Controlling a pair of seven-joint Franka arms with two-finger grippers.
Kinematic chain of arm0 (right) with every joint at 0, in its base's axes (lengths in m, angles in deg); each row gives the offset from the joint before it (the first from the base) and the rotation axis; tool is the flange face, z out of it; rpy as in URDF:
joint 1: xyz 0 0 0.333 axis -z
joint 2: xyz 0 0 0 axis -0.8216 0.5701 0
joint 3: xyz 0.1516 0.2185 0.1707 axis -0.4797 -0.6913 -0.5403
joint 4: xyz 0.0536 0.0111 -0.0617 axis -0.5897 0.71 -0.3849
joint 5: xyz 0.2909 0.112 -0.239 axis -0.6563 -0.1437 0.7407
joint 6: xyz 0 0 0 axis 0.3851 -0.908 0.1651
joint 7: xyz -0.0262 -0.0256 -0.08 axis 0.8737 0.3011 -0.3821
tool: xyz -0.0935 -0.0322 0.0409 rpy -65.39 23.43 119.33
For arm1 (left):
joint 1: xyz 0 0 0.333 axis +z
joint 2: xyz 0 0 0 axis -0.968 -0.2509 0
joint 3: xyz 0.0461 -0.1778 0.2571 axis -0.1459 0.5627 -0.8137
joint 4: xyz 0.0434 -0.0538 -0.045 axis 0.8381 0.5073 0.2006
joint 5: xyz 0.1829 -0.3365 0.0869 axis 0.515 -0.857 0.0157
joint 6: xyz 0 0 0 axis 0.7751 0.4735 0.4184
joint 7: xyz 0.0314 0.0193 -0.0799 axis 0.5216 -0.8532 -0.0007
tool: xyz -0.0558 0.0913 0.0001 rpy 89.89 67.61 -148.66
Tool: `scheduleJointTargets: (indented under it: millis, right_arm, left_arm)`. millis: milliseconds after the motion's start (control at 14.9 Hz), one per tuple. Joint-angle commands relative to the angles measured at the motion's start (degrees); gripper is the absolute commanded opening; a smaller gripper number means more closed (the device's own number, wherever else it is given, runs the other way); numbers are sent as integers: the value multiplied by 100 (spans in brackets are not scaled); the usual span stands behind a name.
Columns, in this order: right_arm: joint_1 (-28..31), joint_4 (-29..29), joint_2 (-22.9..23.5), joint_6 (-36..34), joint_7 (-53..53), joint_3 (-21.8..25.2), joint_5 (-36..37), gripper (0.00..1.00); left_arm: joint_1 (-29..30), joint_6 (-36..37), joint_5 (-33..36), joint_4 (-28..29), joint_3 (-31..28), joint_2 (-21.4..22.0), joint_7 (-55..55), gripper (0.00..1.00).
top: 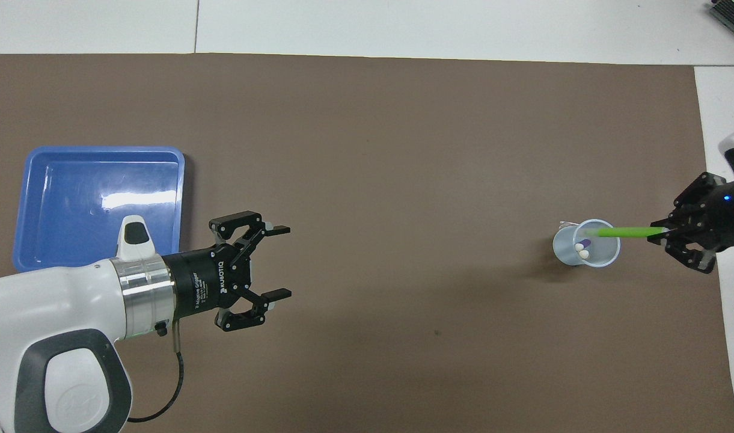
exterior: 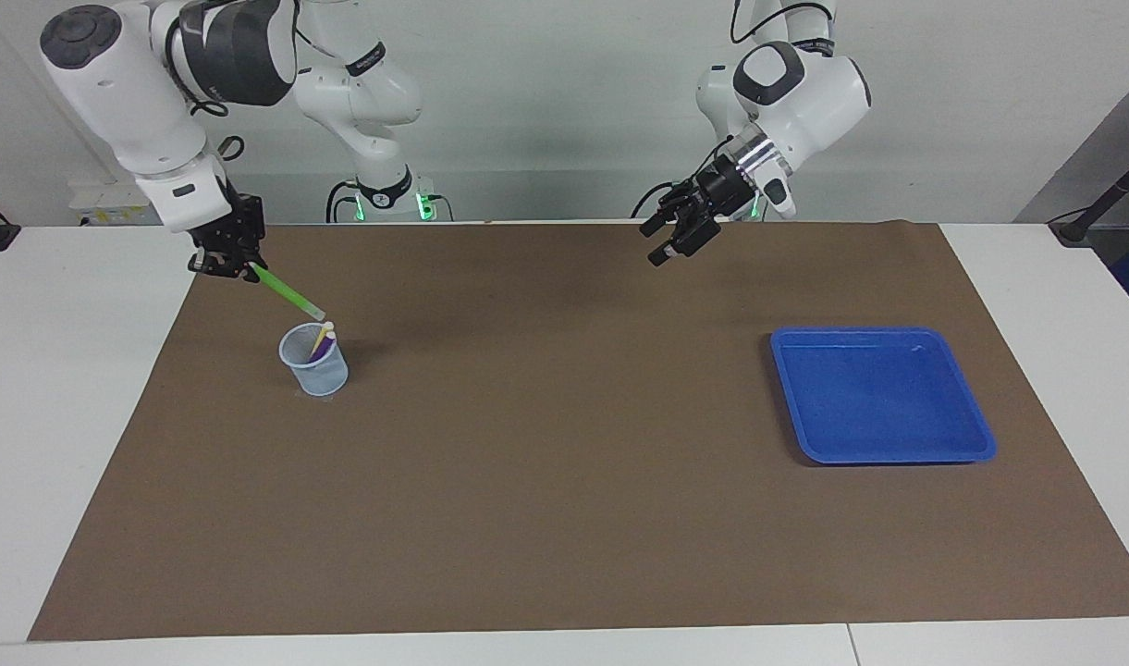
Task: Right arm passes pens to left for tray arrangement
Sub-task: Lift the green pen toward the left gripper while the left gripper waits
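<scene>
Right hand (exterior: 247,271) pinches slim green pen (exterior: 288,293), seemingly plastic.

This is a robotics lab, not a home or a shop. Two white jointed robot arms (exterior: 786,83) stand on bases lit with small green lights (cables trail from them) at the robots' end of a long white table (exterior: 74,388). A large brown paper mat (exterior: 564,481) covers most of the tabletop, and a plain pale grey wall (exterior: 546,83) rises close to the arms' bases.
</scene>
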Motion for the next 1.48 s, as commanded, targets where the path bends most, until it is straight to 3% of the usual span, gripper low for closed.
scheduleJointTargets:
  millis: [0, 538, 873, 1411]
  right_arm:
    - [-118, -15, 3, -72, -1084, -350, -293, 0]
    - [-1417, 547, -287, 752, -3591, -457, -1541, 0]
    - [-2481, 978, -481, 1666, -4812, -457, -1596, 0]
    - [-3264, 1014, -472, 2327, -5859, -466, -1596, 0]
  left_arm:
    - [48, -34, -65, -179, 17, -111, 43, 100]
    - [-224, -790, -74, -355, 69, -322, 438, 100]
    - [-233, -878, -135, -346, 140, -331, 649, 100]
    - [-734, -1414, -215, -293, 149, -630, 719, 100]
